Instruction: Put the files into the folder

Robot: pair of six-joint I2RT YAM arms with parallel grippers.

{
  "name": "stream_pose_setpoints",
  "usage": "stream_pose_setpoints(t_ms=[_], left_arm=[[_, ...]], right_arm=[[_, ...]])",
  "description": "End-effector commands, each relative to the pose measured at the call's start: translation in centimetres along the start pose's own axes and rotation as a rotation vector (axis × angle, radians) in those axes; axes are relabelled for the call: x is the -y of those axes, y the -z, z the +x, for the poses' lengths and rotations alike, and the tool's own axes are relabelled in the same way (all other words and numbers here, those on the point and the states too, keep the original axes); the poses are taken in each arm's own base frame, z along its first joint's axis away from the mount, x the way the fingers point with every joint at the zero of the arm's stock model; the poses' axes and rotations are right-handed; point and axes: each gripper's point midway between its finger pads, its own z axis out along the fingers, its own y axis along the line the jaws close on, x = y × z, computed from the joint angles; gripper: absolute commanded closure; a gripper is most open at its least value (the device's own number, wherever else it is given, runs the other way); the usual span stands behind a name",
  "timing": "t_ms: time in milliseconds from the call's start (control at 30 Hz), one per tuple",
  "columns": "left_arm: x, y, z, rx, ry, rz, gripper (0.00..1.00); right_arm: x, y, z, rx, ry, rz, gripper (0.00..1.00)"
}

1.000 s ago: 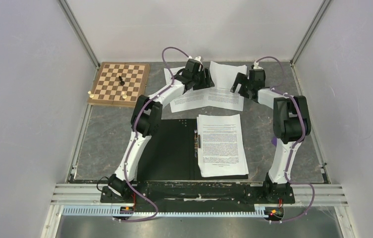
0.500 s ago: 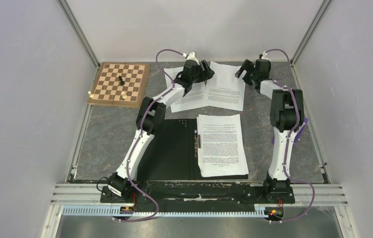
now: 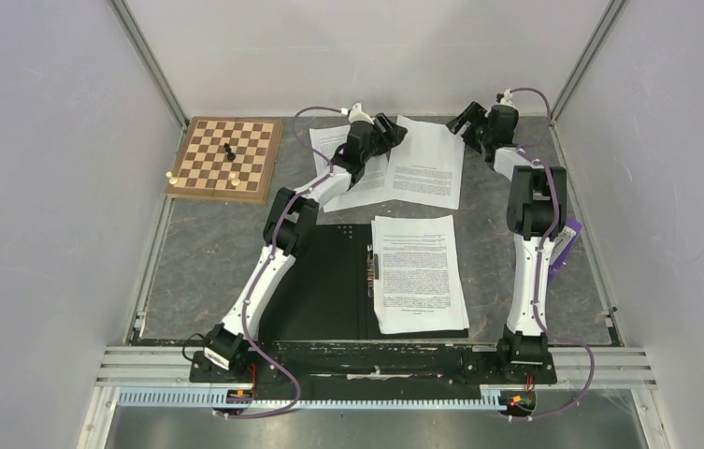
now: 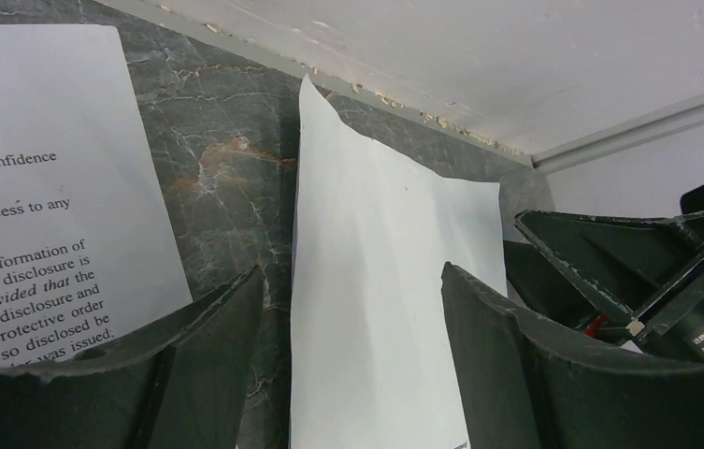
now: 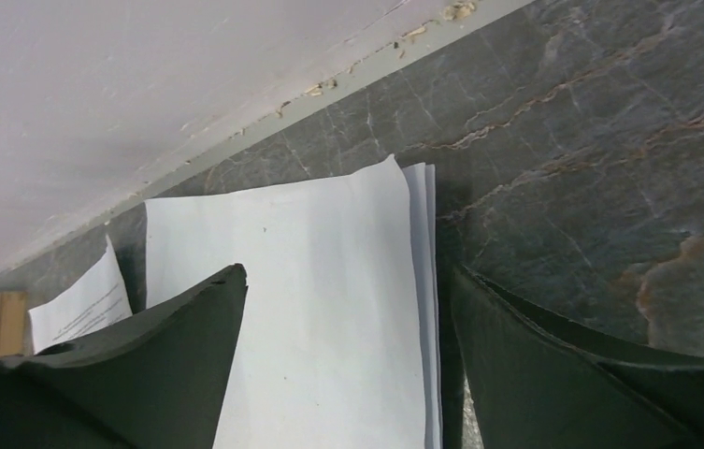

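Observation:
The folder (image 3: pixel 320 281) lies open near the arm bases with its black inner faces up. A stack of printed sheets (image 3: pixel 418 271) lies on its right half. Two more sheets lie at the back: a right one (image 3: pixel 430 161) overlapping a left one (image 3: pixel 340 150). My left gripper (image 3: pixel 387 131) is open at the right sheet's left edge, and in the left wrist view (image 4: pixel 352 269) that sheet (image 4: pixel 376 281) runs between the jaws. My right gripper (image 3: pixel 469 120) is open at the sheet's far right corner, and in the right wrist view (image 5: pixel 350 271) the sheet (image 5: pixel 329 309) lies between the jaws.
A wooden chessboard (image 3: pixel 226 157) with a few pieces sits at the back left. The back wall (image 3: pixel 357 56) is close behind both grippers. The two grippers are near each other; the right one shows in the left wrist view (image 4: pixel 666 271).
Both arms have stretched farther toward the back wall. The back right sheet has stayed in about the same place.

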Motion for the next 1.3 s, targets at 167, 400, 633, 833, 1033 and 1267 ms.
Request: stream_pose_setpoints(t_ms=[167,400,633,833,1033,1267], left_arm=[[2.7,-0.2,-1.9,0.051,0.05,0.083,0.26],[2.9,-0.2,-1.6,0.035,0.059,0.095,0.28],[5.4,0.5,-3.3,0.028,0.026,0.134,0.29],[8.4,1.7,-5.1,0.006,-0.005,0.188,0.37],[11.6,4.9,-8.1,-0.009,-0.058,0.198,0.37],[13.0,13.0,-11.6,-0.029,-0.135,0.021,0.33]], right_arm=[[0.3,-0.1,5.8,-0.156,-0.076,-0.074,0.33],[-0.2,0.8,6.3,-0.176,-0.067,-0.097,0.44],[-1.9,0.7,3.4,-0.134,-0.061,-0.12,0.73],[-7.0,2.8,-3.1,-0.023,-0.048,-0.2,1.0],[-13.7,8.8,-10.8,0.135,0.022,-0.255,1.0],[-20.7,18.8,-15.9,0.22,0.088,-0.317,1.0]])
